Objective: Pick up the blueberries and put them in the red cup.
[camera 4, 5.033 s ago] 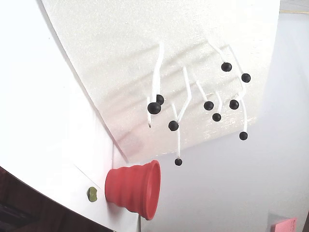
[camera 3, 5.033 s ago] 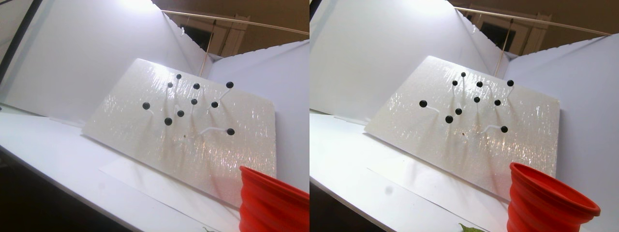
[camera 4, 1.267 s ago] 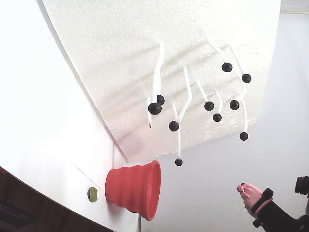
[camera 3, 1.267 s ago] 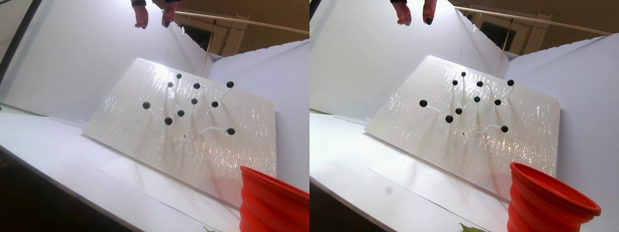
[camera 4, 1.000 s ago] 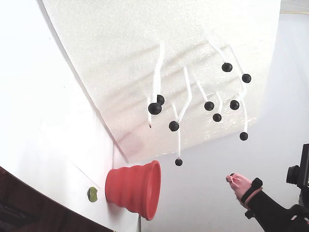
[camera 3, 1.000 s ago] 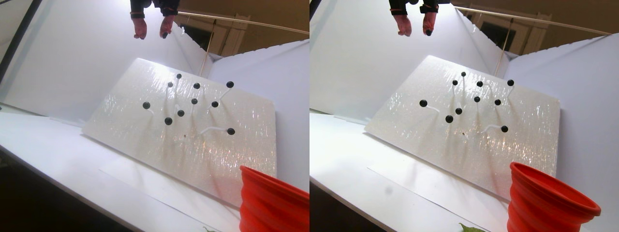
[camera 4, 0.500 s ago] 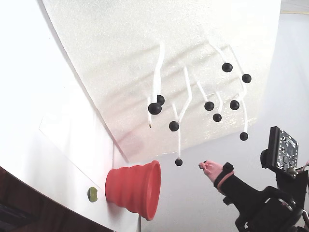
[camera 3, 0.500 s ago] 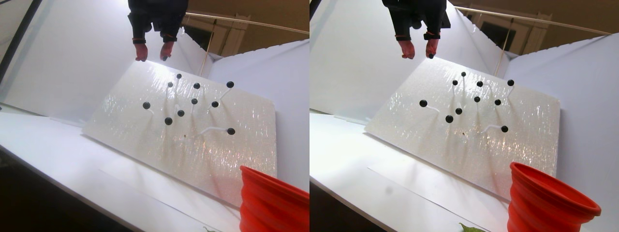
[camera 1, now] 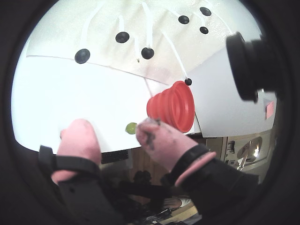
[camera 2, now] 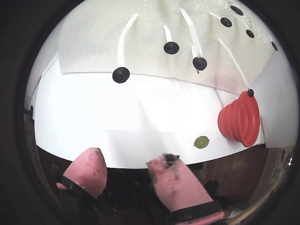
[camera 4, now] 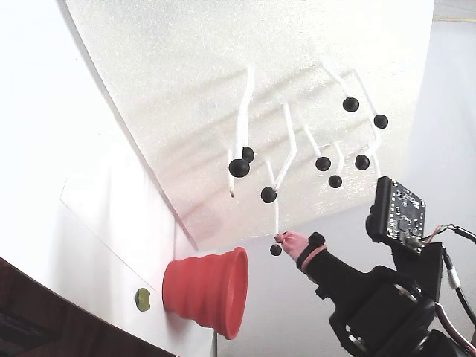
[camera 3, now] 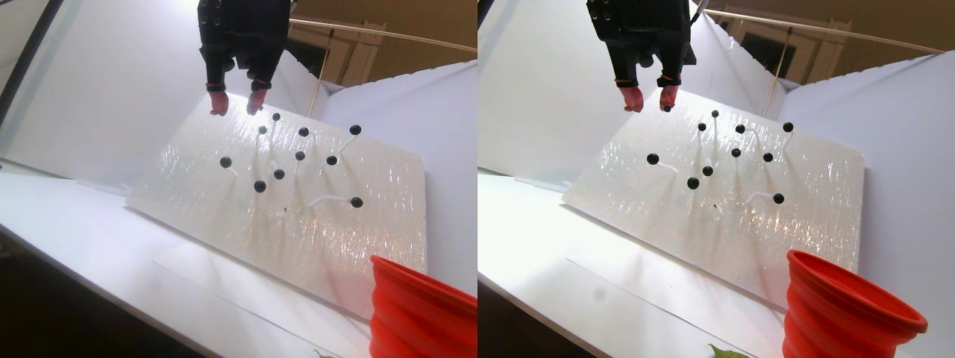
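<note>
1. I saw my claw [camera 3: 237, 112] spread, its pink fingertips [camera 2: 91, 168] apart and pinching nothing.
2. In the fixed view one fingertip [camera 4: 288, 239] sat just beside the lowest of the blueberries [camera 4: 276, 251].
3. The other berries stood on white stems off the foam board [camera 4: 186, 82].
4. The red cup [camera 4: 212, 290] rested on the white bench [camera 3: 89, 224], below the board, a yellow-green blob [camera 4: 142, 300] near it.

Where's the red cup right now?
In the fixed view the red cup sits at lower centre, rim facing right, just below-left of the lowest blueberry, with the small yellow-green blob to its left.
</note>
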You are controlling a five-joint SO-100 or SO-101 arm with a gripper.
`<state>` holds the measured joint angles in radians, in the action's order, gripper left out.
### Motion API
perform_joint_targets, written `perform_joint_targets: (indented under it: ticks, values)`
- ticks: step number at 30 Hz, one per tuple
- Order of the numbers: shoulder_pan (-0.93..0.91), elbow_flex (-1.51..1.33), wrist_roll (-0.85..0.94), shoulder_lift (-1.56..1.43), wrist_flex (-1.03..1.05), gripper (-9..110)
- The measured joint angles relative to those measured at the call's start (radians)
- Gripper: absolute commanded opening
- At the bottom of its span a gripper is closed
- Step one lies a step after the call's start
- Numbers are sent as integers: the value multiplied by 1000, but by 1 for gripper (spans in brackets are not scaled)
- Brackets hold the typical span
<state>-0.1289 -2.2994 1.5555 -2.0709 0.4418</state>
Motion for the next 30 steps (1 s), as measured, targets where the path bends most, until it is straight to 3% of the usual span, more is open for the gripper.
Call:
perform_joint_targets:
  ticks: [30]
  values:
    - [34,60,51,247,-244,20]
